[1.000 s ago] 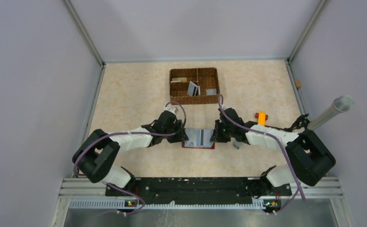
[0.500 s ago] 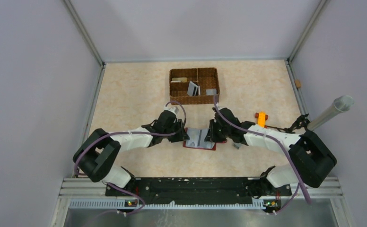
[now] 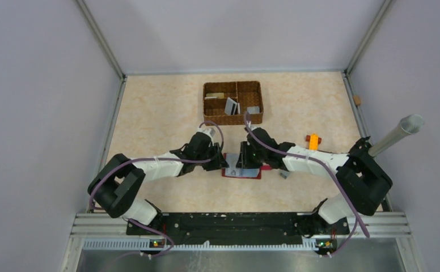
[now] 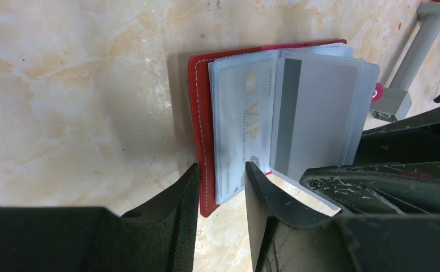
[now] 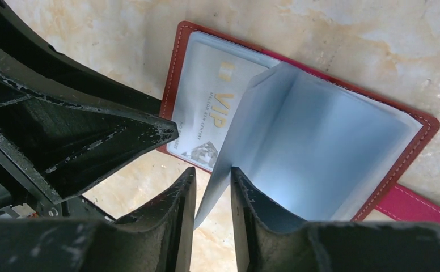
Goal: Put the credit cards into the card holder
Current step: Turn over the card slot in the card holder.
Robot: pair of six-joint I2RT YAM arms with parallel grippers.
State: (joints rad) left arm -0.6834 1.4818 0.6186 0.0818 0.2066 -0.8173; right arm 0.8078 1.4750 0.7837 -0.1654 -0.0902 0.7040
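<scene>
Nearest me, my left gripper [image 4: 222,165] has its fingers partly apart astride the near corner of the dark red leather-like folding card holder [image 4: 198,113], and I see no pinch. The holder lies open on the beige table [image 3: 161,113] between both arms. Its long axis runs left to right, spine near to far, snap tab toward the right arm. A pale card lettered VIP in gold [image 4: 243,130] and a grey card with a dark stripe [image 4: 314,119] sit in clear pockets, lengthwise along the spine. My right gripper [image 5: 212,170] stands slightly open around a raised clear pocket leaf [image 5: 320,153]. A second ago it was narrower and at the holder's right edge. Beyond, the brown wicker divided basket [image 3: 232,103] is unchanged.
</scene>
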